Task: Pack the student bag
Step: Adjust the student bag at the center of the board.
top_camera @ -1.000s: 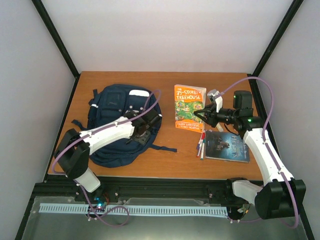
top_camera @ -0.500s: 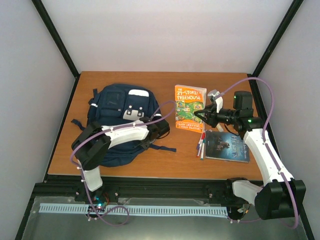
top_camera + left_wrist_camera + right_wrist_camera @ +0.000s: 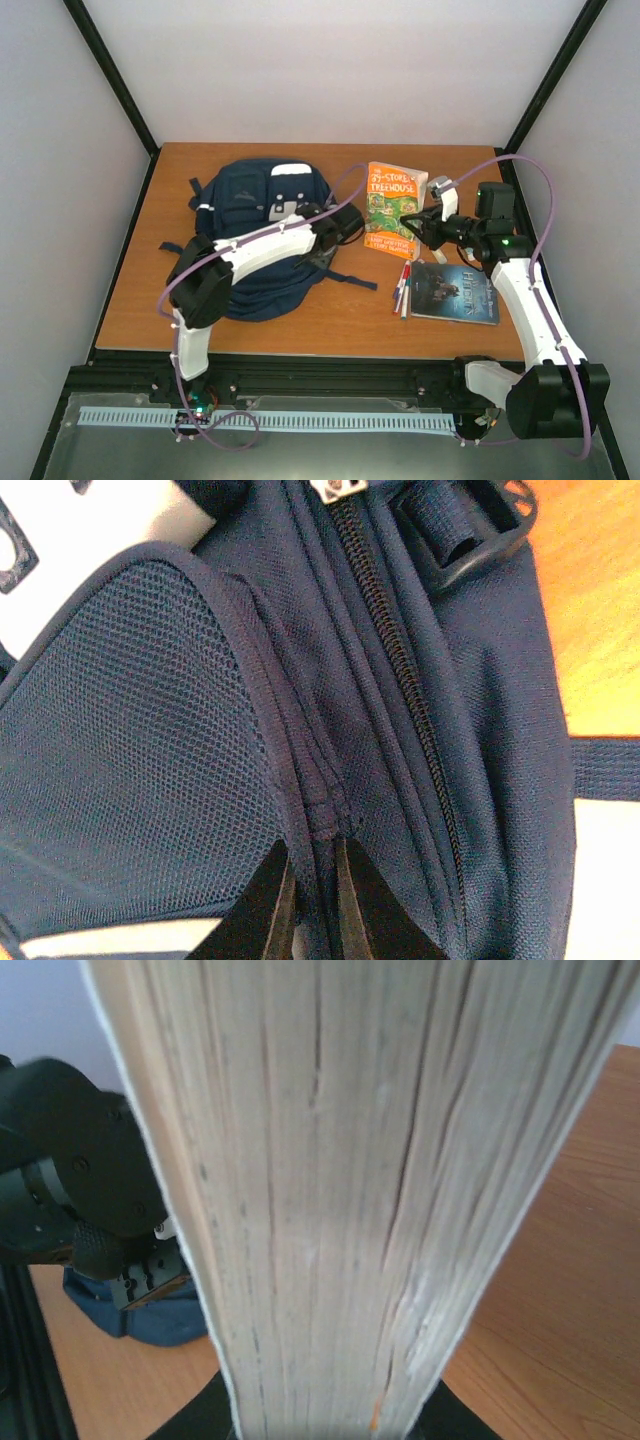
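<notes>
Left gripper (image 3: 313,865) pinches student bag (image 3: 250,235) seam to drag it to the right; right gripper (image 3: 427,228) grasps paperback (image 3: 392,203) near desk's (image 3: 300,330) far edge for insertion.

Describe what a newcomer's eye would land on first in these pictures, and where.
The large navy-blue fabric backpack dominates the left-centre of the wooden table, with the left gripper pinching a seam beside its zip. Just right of it, the right gripper clamps a bright orange paperback book, whose page edges fill the right wrist view.
</notes>
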